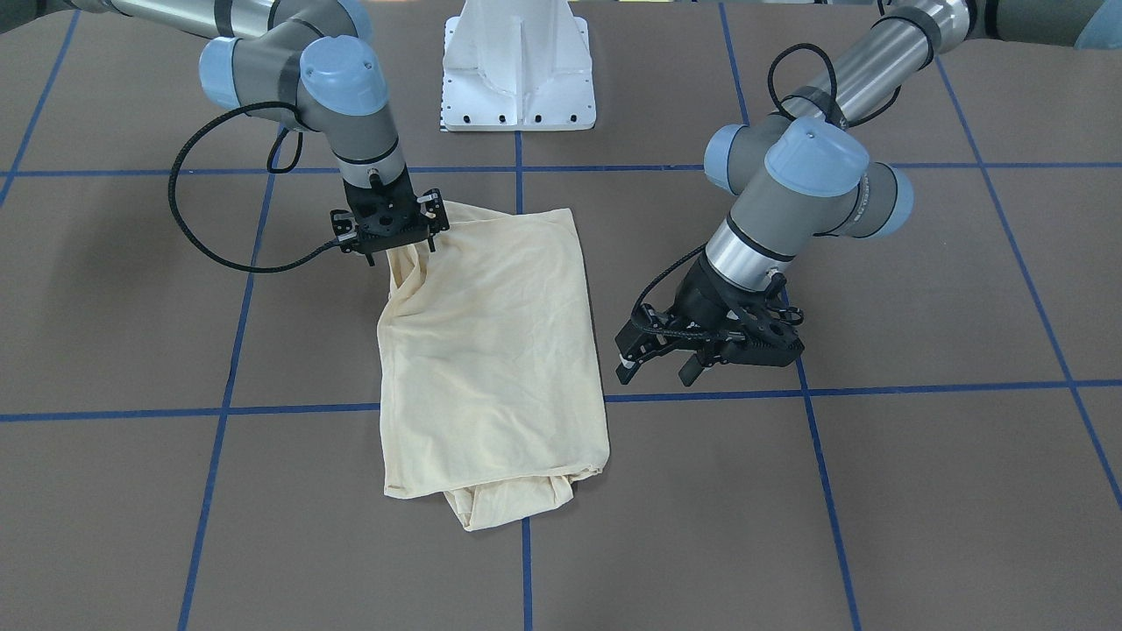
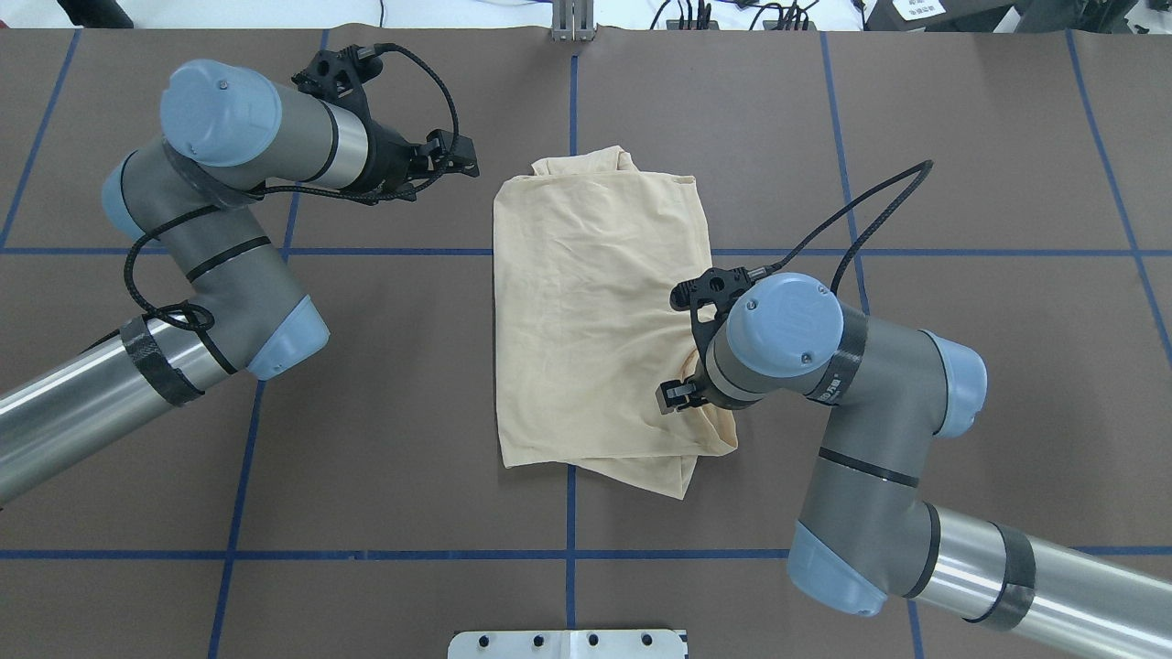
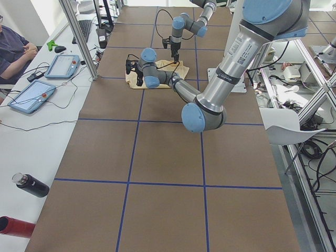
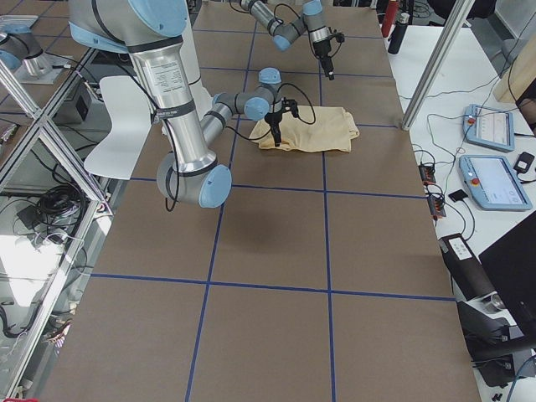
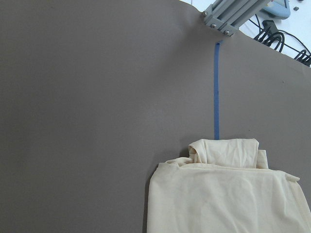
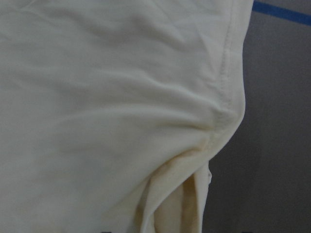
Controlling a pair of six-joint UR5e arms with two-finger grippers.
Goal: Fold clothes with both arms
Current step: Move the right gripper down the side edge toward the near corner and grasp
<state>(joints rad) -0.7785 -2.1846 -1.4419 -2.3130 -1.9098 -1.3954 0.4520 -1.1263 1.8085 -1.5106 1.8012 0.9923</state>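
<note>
The pale cream shirt point(image 1: 491, 350) lies folded into a long rectangle in the middle of the brown table, with a bunched part sticking out at its end away from the robot. In the overhead view the shirt point(image 2: 595, 311) shows no print. My right gripper point(image 1: 392, 252) is open over the shirt's edge at the corner nearest the robot, and the fabric rises into a small peak there. The right wrist view is filled by cloth point(image 6: 121, 97) and a hem. My left gripper point(image 1: 657, 370) hovers open beside the shirt's long side, holding nothing. It point(image 2: 462, 157) stands apart from the cloth.
The white base pedestal point(image 1: 519, 70) stands at the table's robot side. Blue tape lines point(image 1: 526, 570) cross the brown table. An aluminium post point(image 5: 221, 17) stands at the far edge. Tablets point(image 3: 63, 65) and a seated person point(image 3: 13, 50) are beside the table.
</note>
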